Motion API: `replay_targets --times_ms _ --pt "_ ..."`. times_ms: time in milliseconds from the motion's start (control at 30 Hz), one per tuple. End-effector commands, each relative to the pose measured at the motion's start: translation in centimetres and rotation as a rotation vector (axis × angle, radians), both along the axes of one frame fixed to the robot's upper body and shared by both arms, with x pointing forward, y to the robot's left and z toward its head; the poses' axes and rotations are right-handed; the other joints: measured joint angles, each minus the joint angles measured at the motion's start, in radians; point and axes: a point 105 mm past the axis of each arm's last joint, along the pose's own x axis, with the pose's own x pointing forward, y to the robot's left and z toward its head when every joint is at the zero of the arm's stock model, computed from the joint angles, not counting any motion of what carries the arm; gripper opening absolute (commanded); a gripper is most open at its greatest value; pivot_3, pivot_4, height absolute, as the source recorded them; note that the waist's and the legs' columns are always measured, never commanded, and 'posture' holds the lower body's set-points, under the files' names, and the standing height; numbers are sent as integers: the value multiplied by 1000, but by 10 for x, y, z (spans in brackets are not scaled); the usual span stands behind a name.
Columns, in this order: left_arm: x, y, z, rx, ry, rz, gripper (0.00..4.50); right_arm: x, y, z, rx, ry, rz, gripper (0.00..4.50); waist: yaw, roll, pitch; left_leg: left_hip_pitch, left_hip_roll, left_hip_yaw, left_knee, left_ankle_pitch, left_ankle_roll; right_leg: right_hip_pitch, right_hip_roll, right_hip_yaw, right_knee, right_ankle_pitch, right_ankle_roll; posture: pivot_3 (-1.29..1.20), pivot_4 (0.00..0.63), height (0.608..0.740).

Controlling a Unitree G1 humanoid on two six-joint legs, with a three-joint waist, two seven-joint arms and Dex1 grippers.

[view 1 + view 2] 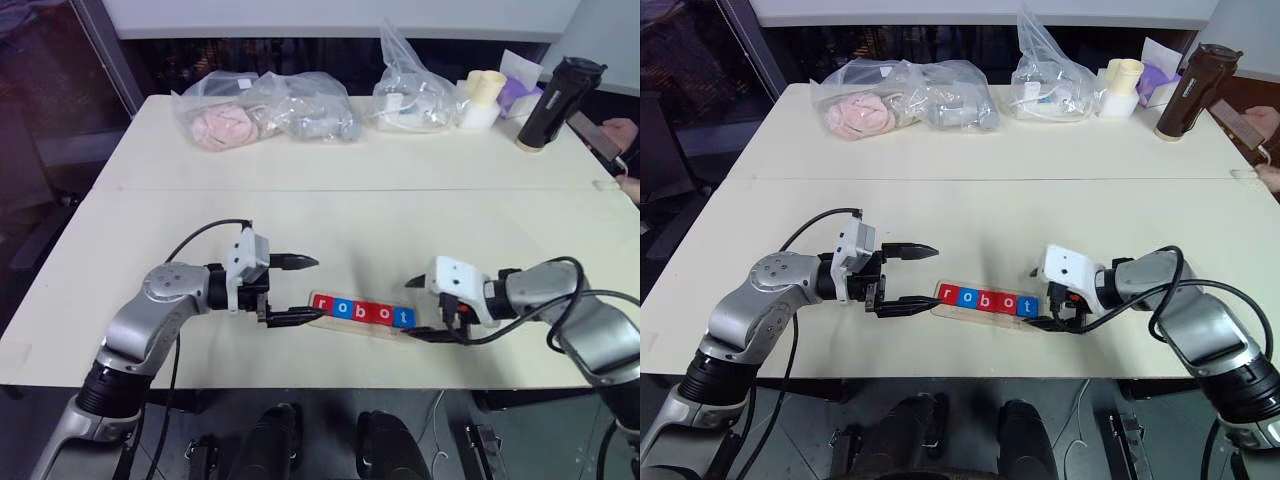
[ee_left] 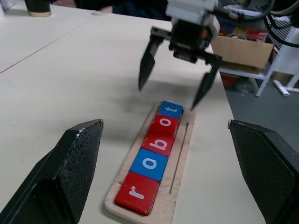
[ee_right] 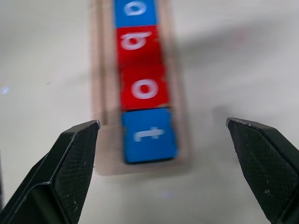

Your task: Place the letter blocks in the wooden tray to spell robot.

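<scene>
Left eye view: at the table's [image 1: 120,300] near edge I see the wooden tray [image 1: 412,331] lying crosswise, its long axis running straight from my left gripper [image 1: 296,290] to my right gripper [image 1: 428,308]. All five letter blocks [image 1: 362,312] sit in it in a row, reading r-o-b-o-t, red, blue, red, red, blue. Both sets of jaws stand wide and hold nothing. The right gripper is just off the t end, the left just off the r end. I judge the spelling finished; any withdrawal should go away from the row. Farther back lie plastic bags [image 1: 270,108] and a dark bottle [image 1: 556,102].

Plastic bags [image 1: 270,108], dark bottle [image 1: 548,104]
</scene>
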Motion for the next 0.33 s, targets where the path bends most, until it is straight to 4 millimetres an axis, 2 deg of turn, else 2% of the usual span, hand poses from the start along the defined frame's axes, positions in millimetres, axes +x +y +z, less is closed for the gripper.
replay_targets --times_ms 33,333 --pt "-2 2 7 -17 -13 20 4500 12 -9 32 94 -100 -131 4484 0 0 0 0 0 0 0 0 0 0 0 0 0 0 0 0 150 738" --pt "-1 13 4 8 20 67 4500 -7 -17 38 125 -118 -210 4484 0 0 0 0 0 0 0 0 0 0 0 0 0 0 0 0 150 738"
